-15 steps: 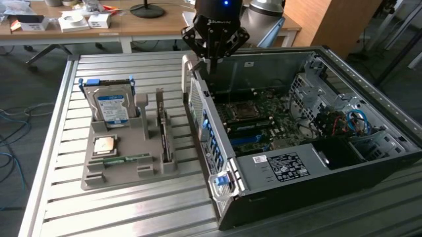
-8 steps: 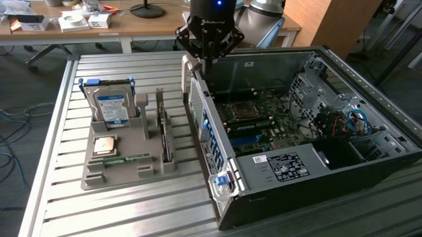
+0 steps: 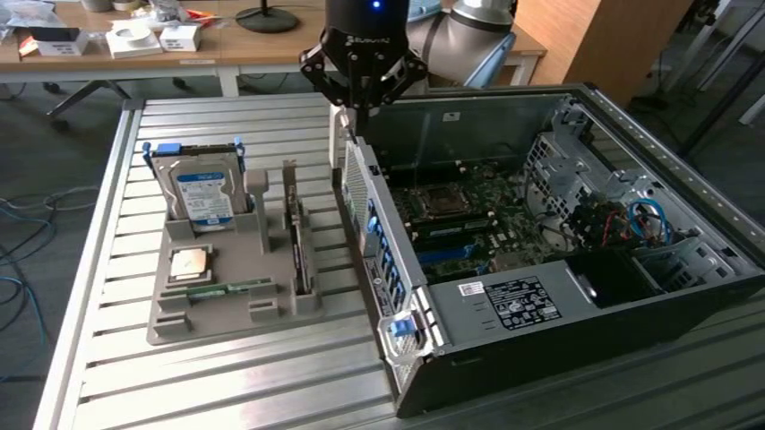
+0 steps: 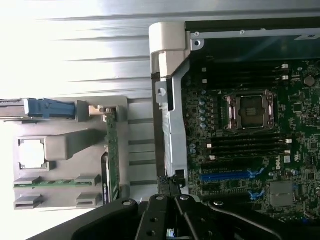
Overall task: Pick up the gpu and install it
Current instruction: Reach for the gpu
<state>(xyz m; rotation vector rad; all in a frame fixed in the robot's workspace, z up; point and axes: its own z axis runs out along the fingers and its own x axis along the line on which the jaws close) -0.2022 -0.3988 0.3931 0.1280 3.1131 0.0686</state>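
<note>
Closed gripper; gpu upright in tray

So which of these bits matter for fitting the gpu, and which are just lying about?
In the job: gpu, on edge in the grey holder; open computer case; its motherboard; the shut gripper above the case wall.
Just lying about: hard drive, processor chip, memory stick, boxes on the desk behind.

The green motherboard circuit board carries white "DELL" lettering beside its slots, while the black-and-white label on the grey metal power supply box is unreadably small.
</note>
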